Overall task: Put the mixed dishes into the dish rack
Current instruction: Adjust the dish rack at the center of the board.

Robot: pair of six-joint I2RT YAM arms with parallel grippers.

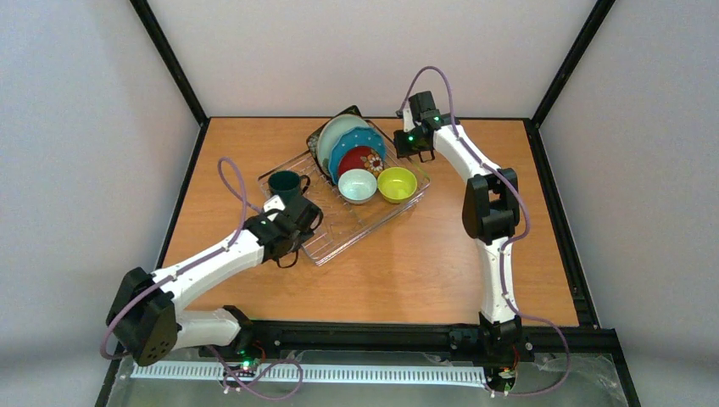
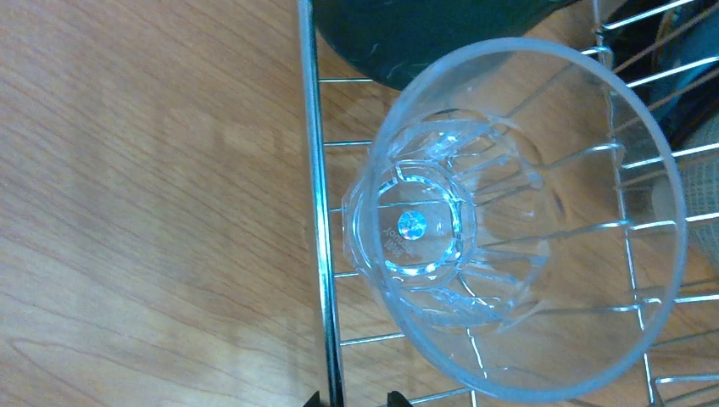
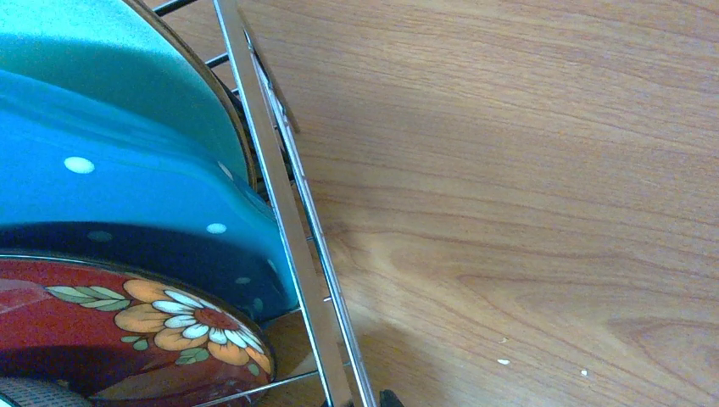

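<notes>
Dish rack [image 2: 318,170]: is sitting mid-worktop [image 1: 424,271], seemingly carrying every dish.
Plates [image 1: 352,151]: are standing on edge, propped by the rack. The pale mint plate [image 1: 339,136] is hiding most of the black square floral plate [image 1: 350,111].
Clear glass cup [image 2: 509,212]: is resting mouth-up just inside the near-left rim, beside the dark green mug [image 1: 285,184].
Left gripper [image 1: 295,225]: fingers are straddling that rim with their tips barely showing, so the grip cannot be told.
Right gripper [image 1: 413,146]: is hovering at the far-right rim. Its fingers are cropped, so their state cannot be told.

Lab test cell: black-framed table [image 1: 441,271], blank walls [image 1: 85,127].
</notes>
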